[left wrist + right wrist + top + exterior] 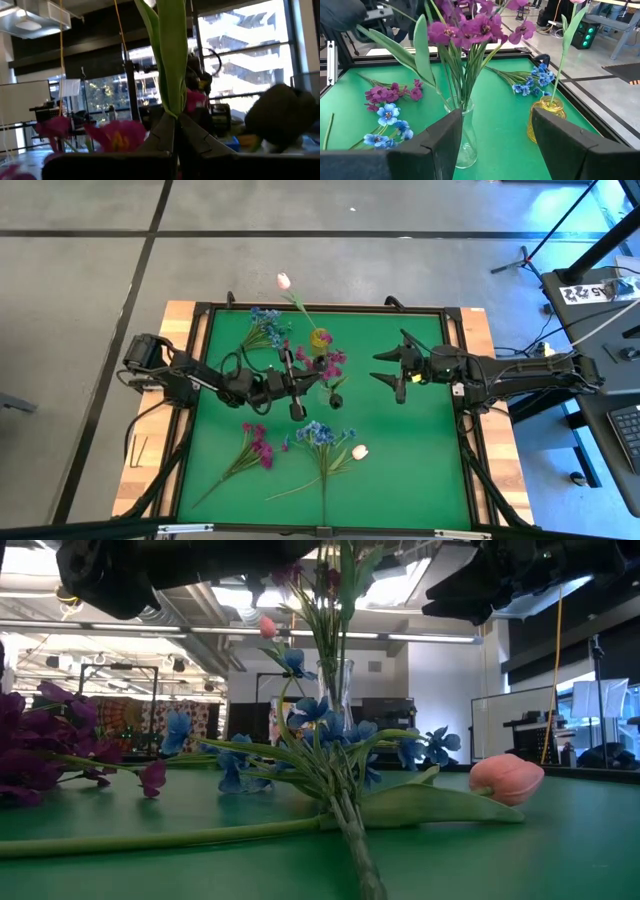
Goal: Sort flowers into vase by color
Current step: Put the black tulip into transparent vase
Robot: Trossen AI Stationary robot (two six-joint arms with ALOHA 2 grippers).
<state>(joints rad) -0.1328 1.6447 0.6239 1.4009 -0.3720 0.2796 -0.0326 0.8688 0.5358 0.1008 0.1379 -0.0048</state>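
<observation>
Magenta sprays (470, 30) fill the clear vase (462, 145) mid-frame, left gripper (297, 385) apparently clamping a green stem (167, 55) to add, right gripper (392, 366) jaws agape.

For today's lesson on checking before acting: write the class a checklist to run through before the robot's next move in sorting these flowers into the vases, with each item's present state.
1. Left gripper shut on a green stem: ok, the fingers pinch the stem.
2. Right gripper open and empty: ok, nothing between its fingers.
3. Clear vase upright, holding magenta flowers: ok.
4. Yellow vase upright with the tulip stem in it: ok.
5. Held stem lined up over the clear vase's mouth: cannot tell.
6. Flowers left on the mat: not ok; blue spray, magenta spray and tulip remain unsorted.
</observation>
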